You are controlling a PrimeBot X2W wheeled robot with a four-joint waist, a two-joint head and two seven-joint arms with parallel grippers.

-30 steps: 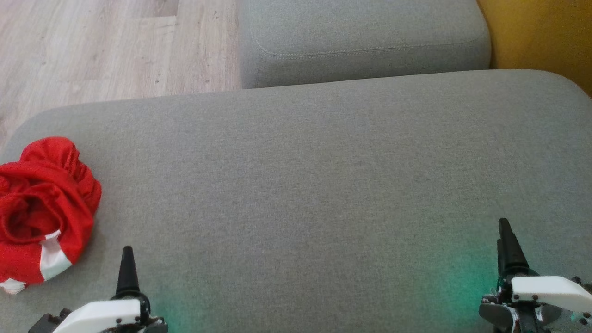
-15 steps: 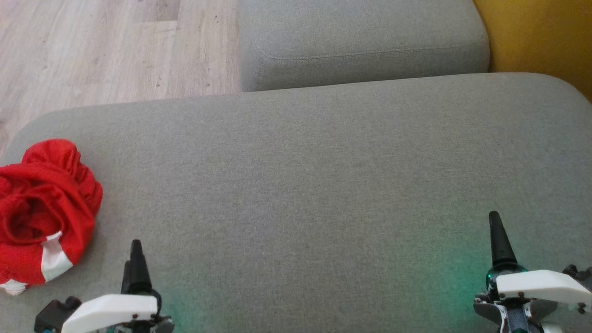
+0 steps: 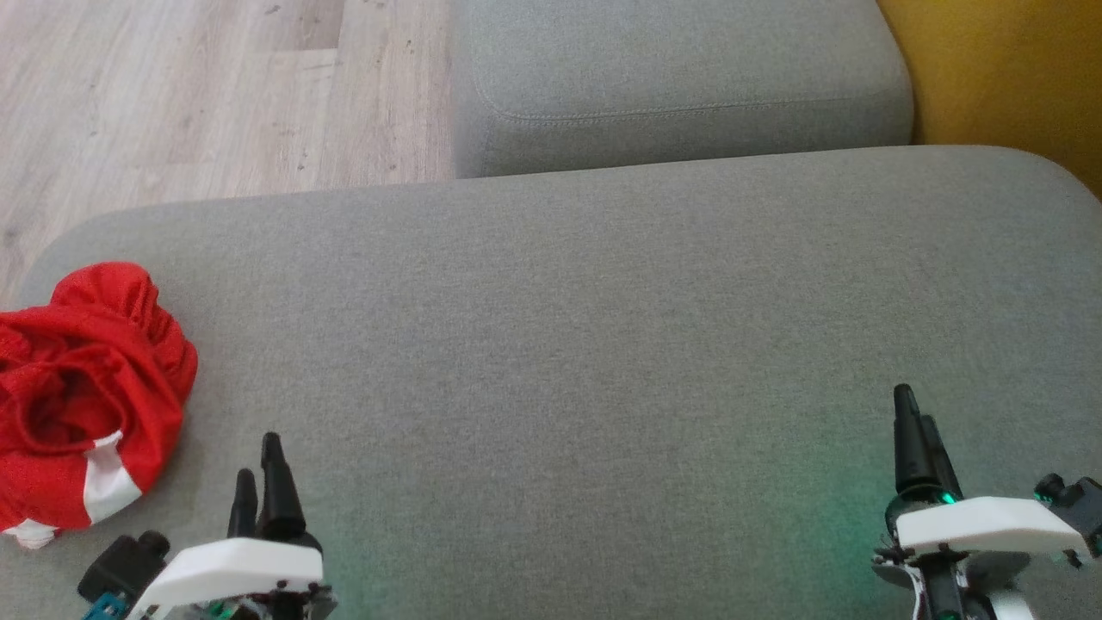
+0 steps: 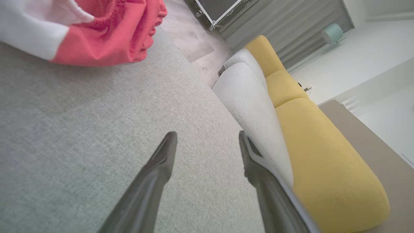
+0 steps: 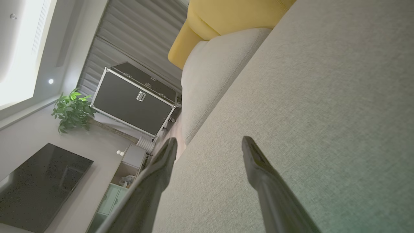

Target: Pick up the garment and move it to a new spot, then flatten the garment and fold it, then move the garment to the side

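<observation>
A crumpled red garment with a white stripe lies bunched at the left edge of the grey cushion. It also fills the top left of the left wrist view as the garment. My left gripper hovers at the lower left, just right of the garment and apart from it, jaws open and empty. My right gripper stands open and empty over the lower right of the cushion.
A second grey cushion sits behind the first. Yellow sofa upholstery rises at the far right. Wooden floor lies beyond the cushion's left side. A black flight case, a plant and a dark screen stand further off.
The camera has tilted slightly, shifting the scene down. Both grippers have edged forward, the left one turning so that both its fingers show.
</observation>
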